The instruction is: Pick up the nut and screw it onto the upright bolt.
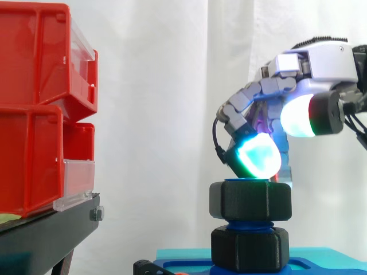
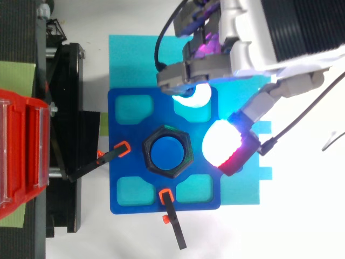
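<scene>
Nut (image 1: pixel 250 200) on the bolt (image 2: pixel 166 152), open room toward the red bins (image 1: pixel 34 114).
My hand (image 1: pixel 318 60) hangs loosely open just beside the nut, gripping nothing.

Just a plain white curtain (image 1: pixel 172 86) hanging in soft folds behind everything, evenly lit. Off to one side there are stacked red bins (image 1: pixel 34 109) with clear fronts on a black stand (image 1: pixel 46 235), and the tabletop (image 2: pixel 302 216) is white

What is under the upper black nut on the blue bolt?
A short stretch of blue bolt thread, then a second black hexagonal piece on the blue base. The nut hides the bolt inside it.
</scene>
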